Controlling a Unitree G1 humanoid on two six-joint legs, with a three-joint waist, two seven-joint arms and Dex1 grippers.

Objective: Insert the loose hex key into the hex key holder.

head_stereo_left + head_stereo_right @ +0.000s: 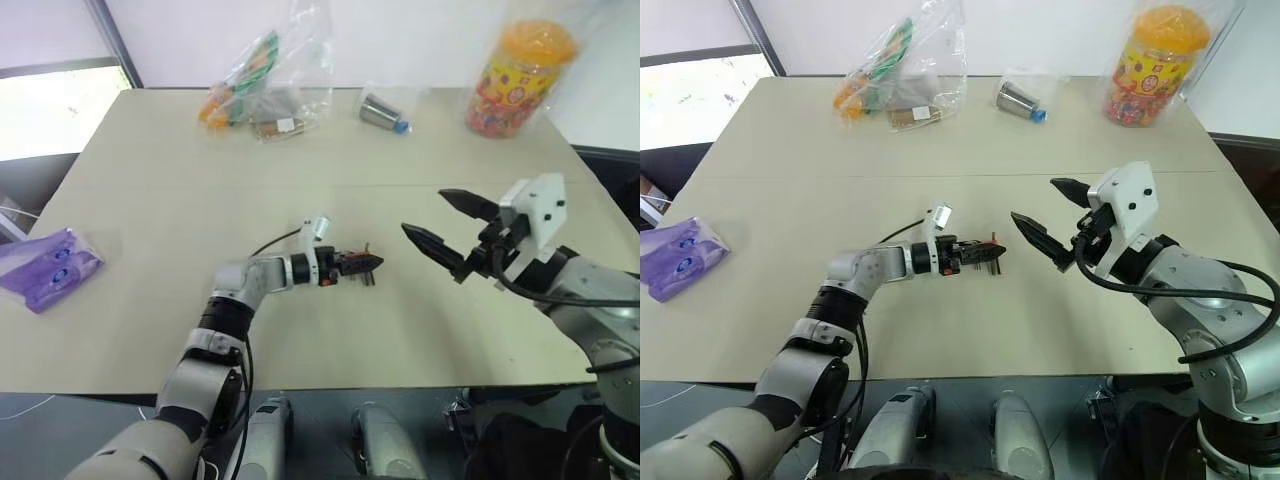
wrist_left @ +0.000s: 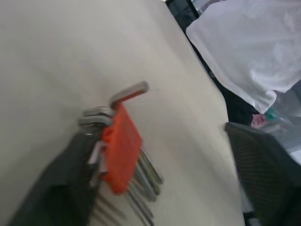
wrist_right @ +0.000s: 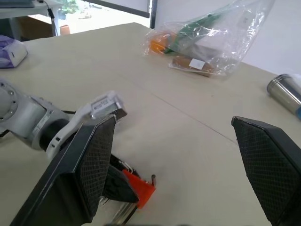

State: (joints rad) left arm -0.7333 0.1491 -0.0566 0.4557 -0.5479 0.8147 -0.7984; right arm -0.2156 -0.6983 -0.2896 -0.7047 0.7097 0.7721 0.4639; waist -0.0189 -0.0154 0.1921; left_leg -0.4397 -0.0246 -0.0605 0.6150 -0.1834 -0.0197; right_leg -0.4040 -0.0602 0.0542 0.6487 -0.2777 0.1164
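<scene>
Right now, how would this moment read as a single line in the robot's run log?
left gripper: at hex key holder on table, grip unclear | right gripper: open, empty, raised beside it | insertion: can't tell

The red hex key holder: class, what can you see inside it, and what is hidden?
Several grey hex keys sit in the hex key holder, bent ends above, long shafts below. The left gripper finger covers its near side, so the slots cannot be counted.

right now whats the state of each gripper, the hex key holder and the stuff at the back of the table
left gripper: low at the table, fingers apart, beside the holder
right gripper: open, empty, raised above the table
hex key holder: at the left gripper's finger, keys fanned out
steel cup: on its side
candy jar: upright, lid on
</scene>
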